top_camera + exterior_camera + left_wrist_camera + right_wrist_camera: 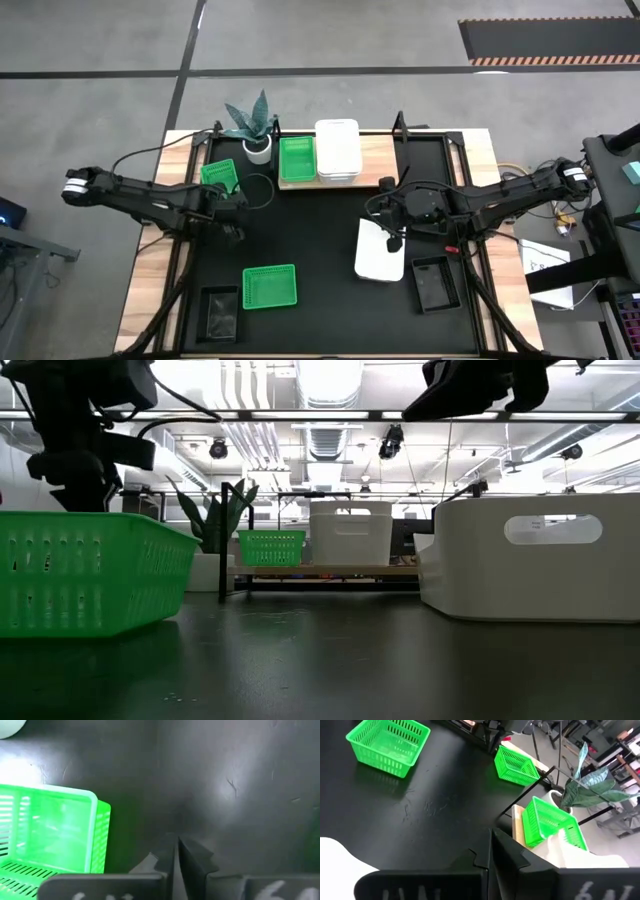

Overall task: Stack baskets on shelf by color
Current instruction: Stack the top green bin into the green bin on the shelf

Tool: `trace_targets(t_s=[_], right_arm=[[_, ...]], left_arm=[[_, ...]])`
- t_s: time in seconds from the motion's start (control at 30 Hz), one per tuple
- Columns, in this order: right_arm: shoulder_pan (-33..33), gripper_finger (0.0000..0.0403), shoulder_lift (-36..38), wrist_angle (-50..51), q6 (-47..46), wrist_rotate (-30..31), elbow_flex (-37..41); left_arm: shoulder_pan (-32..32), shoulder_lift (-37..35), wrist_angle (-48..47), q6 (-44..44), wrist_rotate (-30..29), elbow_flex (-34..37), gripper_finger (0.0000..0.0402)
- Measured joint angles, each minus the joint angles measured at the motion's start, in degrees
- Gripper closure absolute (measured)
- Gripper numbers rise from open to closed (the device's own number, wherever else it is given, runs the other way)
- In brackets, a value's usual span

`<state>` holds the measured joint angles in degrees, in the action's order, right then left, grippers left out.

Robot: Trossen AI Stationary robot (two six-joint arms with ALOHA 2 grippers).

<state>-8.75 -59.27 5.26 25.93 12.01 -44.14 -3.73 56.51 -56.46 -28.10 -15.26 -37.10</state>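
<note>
My left gripper [232,212] is closed and empty, near the table's left edge. A green basket [219,176] lies just beside it toward the far edge, beside the shelf [375,150]. My right gripper [393,228], also closed, hovers over the white basket [380,252].

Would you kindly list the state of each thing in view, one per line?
Shelf: holds one green and stacked white baskets.
Shelf green basket: upright.
White stack: nested, on shelf.
White basket: on table.
Front green basket: on table.
Left hand: shut, empty.
Right hand: shut, empty.
</note>
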Motion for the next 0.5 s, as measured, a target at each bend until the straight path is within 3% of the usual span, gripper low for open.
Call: trace_targets(t_s=[0.3,0.5], right_arm=[[0.04,0.0394,0.00,-0.02,3.81,0.00,0.00],[0.04,0.0394,0.00,-0.04,6.10,-0.21,0.00]], left_arm=[[0.00,2.33,-0.08,0.36,-2.09,0.02,0.0272],[0.22,6.17,-0.05,3.02,-5.74,0.04,0.0243]])
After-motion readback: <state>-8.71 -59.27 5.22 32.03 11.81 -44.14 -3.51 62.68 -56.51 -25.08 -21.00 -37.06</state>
